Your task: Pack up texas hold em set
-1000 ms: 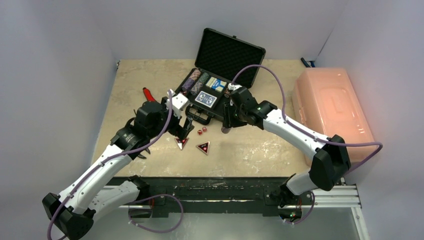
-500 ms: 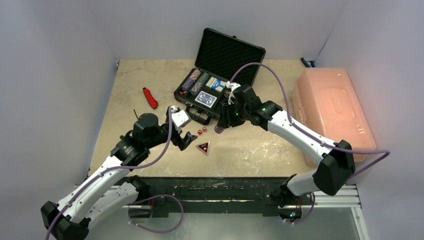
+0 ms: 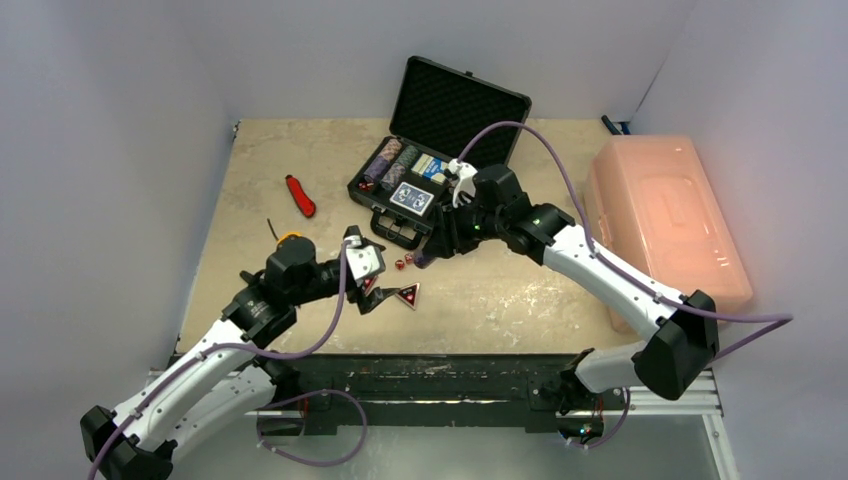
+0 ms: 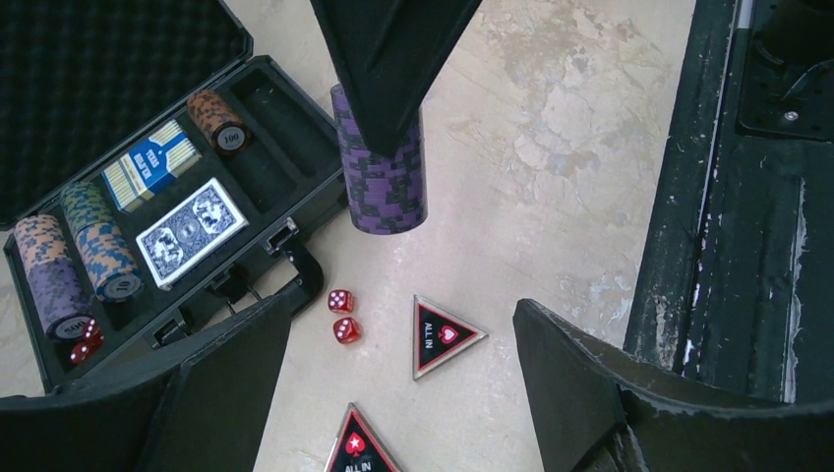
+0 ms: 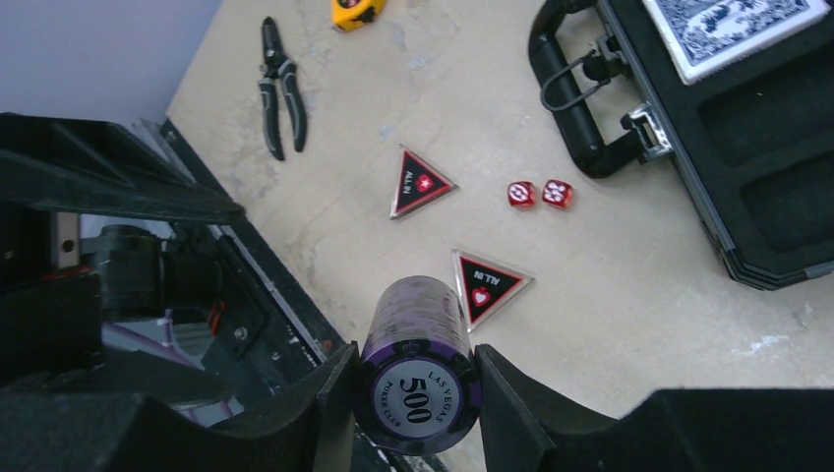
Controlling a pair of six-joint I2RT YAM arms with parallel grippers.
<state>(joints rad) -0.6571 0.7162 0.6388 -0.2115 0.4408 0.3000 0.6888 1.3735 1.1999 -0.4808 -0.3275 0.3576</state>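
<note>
The black briefcase (image 3: 400, 205) lies open at the table's middle back, with chip stacks and two card decks (image 4: 187, 231) in its foam tray. My right gripper (image 5: 415, 372) is shut on a purple poker chip stack (image 5: 418, 379), held on its side above the table just in front of the case handle (image 5: 570, 108). Two red dice (image 4: 340, 317) and two triangular red-black buttons (image 4: 441, 335) (image 4: 356, 454) lie on the table. My left gripper (image 4: 403, 317) hangs open above the buttons, holding nothing.
A red-handled tool (image 3: 300, 196) lies left of the case. Black pliers (image 5: 280, 84) and a yellow tape measure (image 5: 356, 10) sit near the left arm. The pink bin (image 3: 660, 220) fills the right side. The black base rail (image 4: 747, 197) runs along the near edge.
The left arm pulled back toward the near edge, fully uncovering the red-handled tool, and its gripper came over the buttons. The right gripper carried the purple stack a little left.
</note>
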